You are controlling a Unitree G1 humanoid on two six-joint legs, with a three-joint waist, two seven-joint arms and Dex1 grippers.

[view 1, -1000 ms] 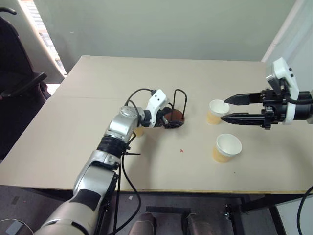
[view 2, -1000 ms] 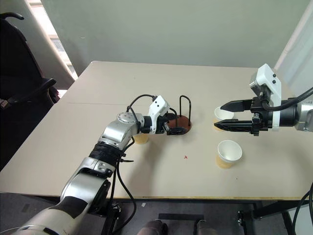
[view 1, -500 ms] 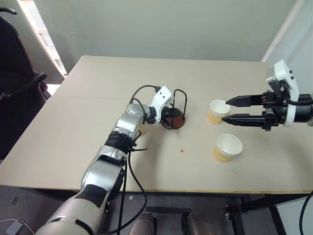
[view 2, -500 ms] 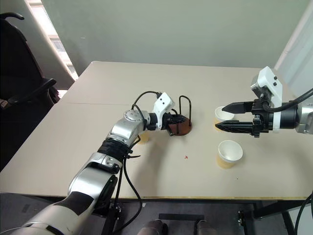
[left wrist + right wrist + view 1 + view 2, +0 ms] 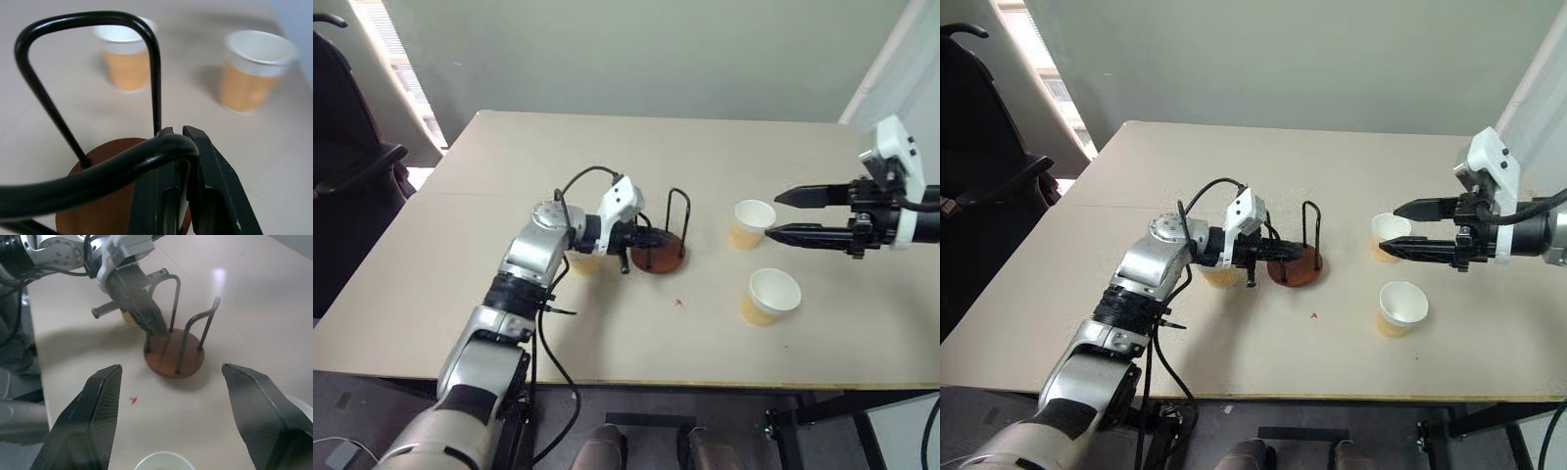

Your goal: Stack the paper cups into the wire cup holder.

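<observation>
The wire cup holder, a reddish-brown disc with black wire arches, stands mid-table. My left gripper reaches it from the left and is shut on one of its wire uprights; the fingers pinch the wire close above the base. One paper cup stands upright to the right of the holder, a second nearer the front edge. A third cup sits partly hidden behind my left forearm. My right gripper hovers open just right of the far cup, pointing left with nothing between its fingers.
The beige table has bare room at the back and left. A small red mark lies in front of the holder. A dark chair stands off the table's left side, and a cable loops over my left wrist.
My left gripper has shut on the holder's wire and drawn back, pulling the holder a little toward the front edge. The left elbow swung outward. The right gripper has stayed open beside the cup.
</observation>
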